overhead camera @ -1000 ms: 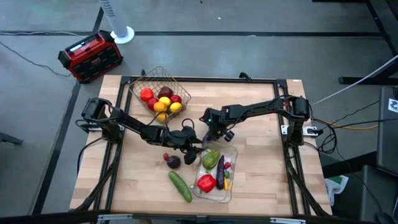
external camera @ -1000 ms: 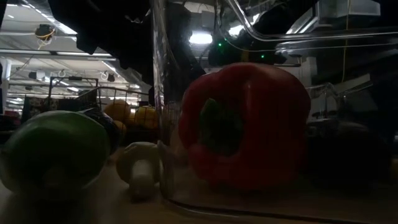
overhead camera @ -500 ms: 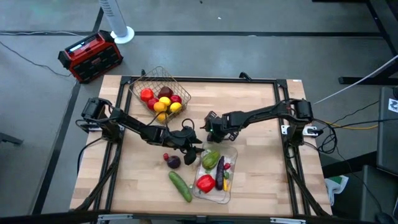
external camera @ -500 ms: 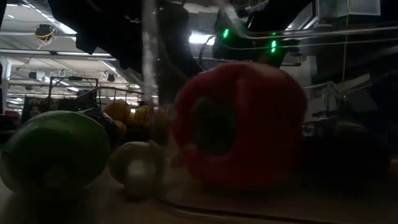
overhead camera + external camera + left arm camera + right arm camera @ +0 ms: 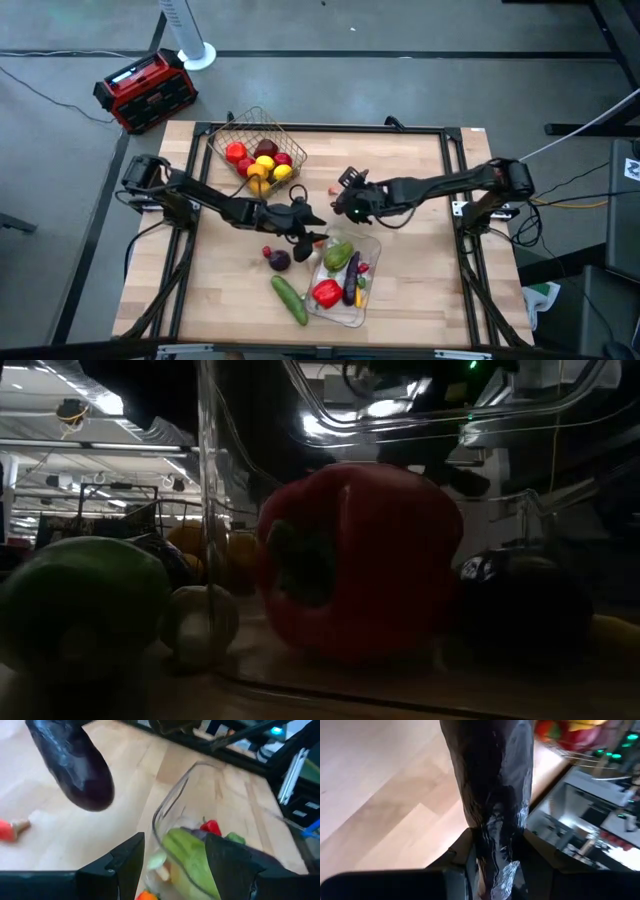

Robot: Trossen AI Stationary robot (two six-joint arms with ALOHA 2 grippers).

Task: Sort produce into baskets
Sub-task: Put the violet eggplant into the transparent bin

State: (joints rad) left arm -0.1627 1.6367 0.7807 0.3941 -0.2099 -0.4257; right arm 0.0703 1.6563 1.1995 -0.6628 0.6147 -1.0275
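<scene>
Several vegetables sit in the clear tray [image 5: 176,790] at the near side of the bench: a red pepper [image 5: 327,293], a green squash [image 5: 338,254] and a dark eggplant [image 5: 350,283]. A cucumber [image 5: 290,298] and a round purple piece [image 5: 280,261] lie loose on the wood just beside it. Over the last second the tray has slid and turned a little. In the low view its wall and the pepper behind it have moved sideways together.

The left gripper [image 5: 312,240] is at the tray's far corner. Its jaws are spread and the rim shows between them. I cannot tell whether they touch the rim, so the shove may or may not be theirs.

Just beyond, the right gripper [image 5: 494,840] has changed most. Its jaws have drawn in and now pinch a long dark eggplant [image 5: 492,780] by one end. The left wrist view shows it hanging clear of the bench. The arm has also risen and come off the tray's far edge toward the middle of the bench.

Farthest back, the wire basket [image 5: 225,140] holds only round red and yellow fruit. By that split, the held eggplant probably belongs in the tray. The tray's new position matters for the drop, and the loose cucumber and purple piece are not yet sorted.
</scene>
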